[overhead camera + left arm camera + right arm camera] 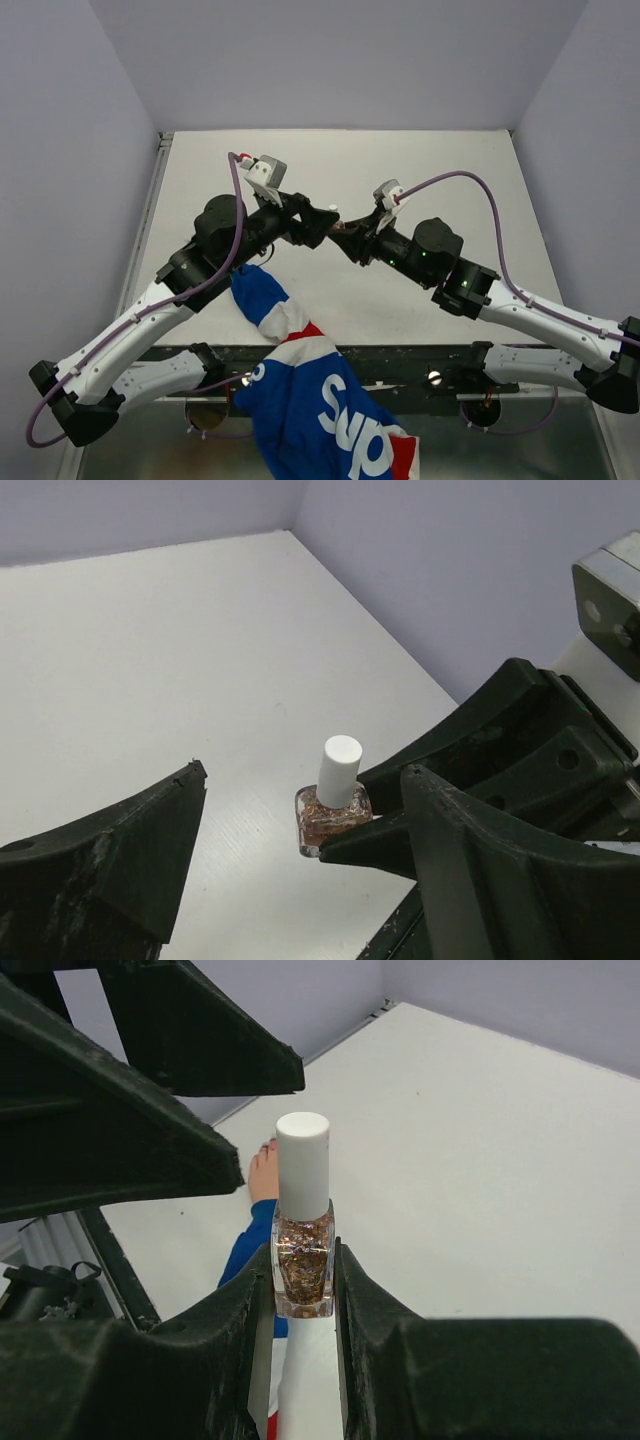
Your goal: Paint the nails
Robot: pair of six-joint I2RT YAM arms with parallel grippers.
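My right gripper (303, 1255) is shut on a small clear polish bottle (303, 1265) full of coppery glitter and holds it upright above the white table. Its white cap (303, 1165) points up. The bottle also shows in the left wrist view (333, 818). My left gripper (305, 771) is open, with its fingers (150, 1165) spread wide near the cap and not touching it. In the top view both grippers, left (325, 222) and right (347, 237), meet mid-table. A bare hand (263, 1175) with one pinkish nail (271, 1145) lies below, in a blue, white and red sleeve (300, 380).
The white table (420, 170) is walled in by pale lilac panels. A dark strip (400, 355) runs along its near edge by the arm bases. Purple cables (490, 215) loop over both arms. The sleeved arm reaches in under my left arm.
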